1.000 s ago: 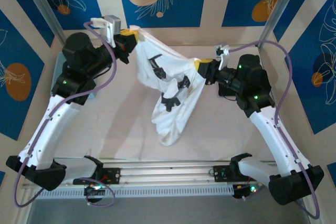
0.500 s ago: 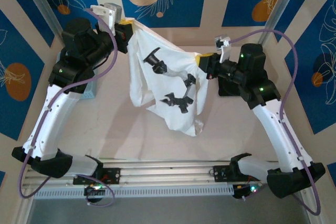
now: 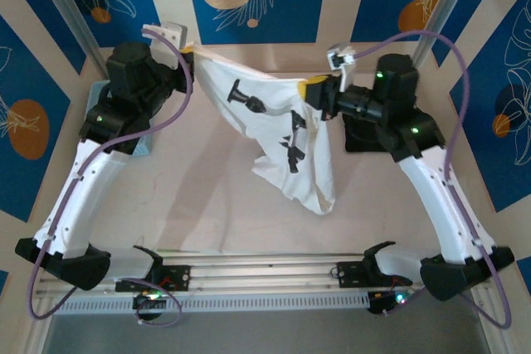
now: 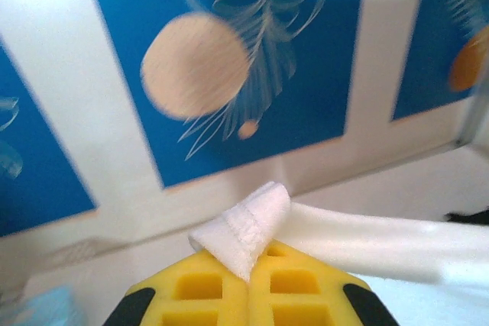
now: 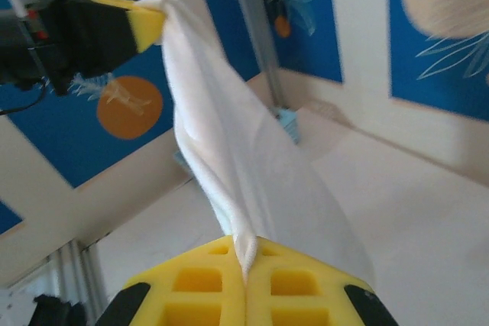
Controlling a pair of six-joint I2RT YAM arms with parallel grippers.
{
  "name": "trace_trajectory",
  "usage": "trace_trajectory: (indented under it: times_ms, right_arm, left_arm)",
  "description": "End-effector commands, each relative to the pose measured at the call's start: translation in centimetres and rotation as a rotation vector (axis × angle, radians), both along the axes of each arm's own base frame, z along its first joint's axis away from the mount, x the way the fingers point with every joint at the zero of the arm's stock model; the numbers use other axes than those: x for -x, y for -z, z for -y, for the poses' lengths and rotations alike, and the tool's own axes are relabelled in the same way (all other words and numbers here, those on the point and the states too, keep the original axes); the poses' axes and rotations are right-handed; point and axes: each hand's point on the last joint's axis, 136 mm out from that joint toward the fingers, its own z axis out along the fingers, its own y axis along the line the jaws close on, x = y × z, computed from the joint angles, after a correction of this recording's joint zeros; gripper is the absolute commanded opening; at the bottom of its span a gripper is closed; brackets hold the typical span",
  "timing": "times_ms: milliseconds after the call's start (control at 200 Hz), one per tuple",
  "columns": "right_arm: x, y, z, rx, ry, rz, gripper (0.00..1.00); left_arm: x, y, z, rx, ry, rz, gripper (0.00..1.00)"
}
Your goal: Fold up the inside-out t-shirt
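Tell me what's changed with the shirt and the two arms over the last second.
The left gripper shifted slightly to the left, and the right gripper slightly toward the back wall. The white t-shirt hanging between them opened out flatter, and its lower tail swung rightward, ending below the right gripper. Both stayed shut on the shirt's top edge; nothing was let go.

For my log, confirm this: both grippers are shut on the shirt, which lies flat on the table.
Wrong in one respect. The left gripper and right gripper are both shut on the shirt, but it does not lie flat. It hangs bunched between them, its lower end drooping. The top view shows this.
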Motion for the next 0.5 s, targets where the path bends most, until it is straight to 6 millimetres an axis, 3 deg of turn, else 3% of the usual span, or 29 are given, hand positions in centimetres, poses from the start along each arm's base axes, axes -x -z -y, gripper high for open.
trace_trajectory:
  times_ms: [0,105,200,340,495]
  right_arm:
    - [-0.6,8.0,-4.6,0.064,-0.131,-0.22,0.07]
    - [-1.2,15.9,-8.3,0.187,-0.205,-0.387,0.12]
    - [-2.6,21.6,-8.8,0.336,-0.156,-0.472,0.24]
    - [-3.0,25.8,-6.6,0.528,-0.032,-0.438,0.4]
    - [-0.3,30.2,-3.9,0.679,0.04,-0.457,0.5]
  left_arm:
    - [-1.1,4.2,-5.6,-0.123,-0.24,-0.056,0.0]
    - [-0.7,10.1,-7.5,-0.16,-0.291,-0.17,0.0]
    - [0.4,14.8,-7.9,-0.154,-0.284,-0.256,0.0]
    - [2.2,19.0,-8.6,-0.157,-0.287,-0.338,0.0]
    - [2.9,19.9,-9.1,-0.148,-0.296,-0.357,0.0]
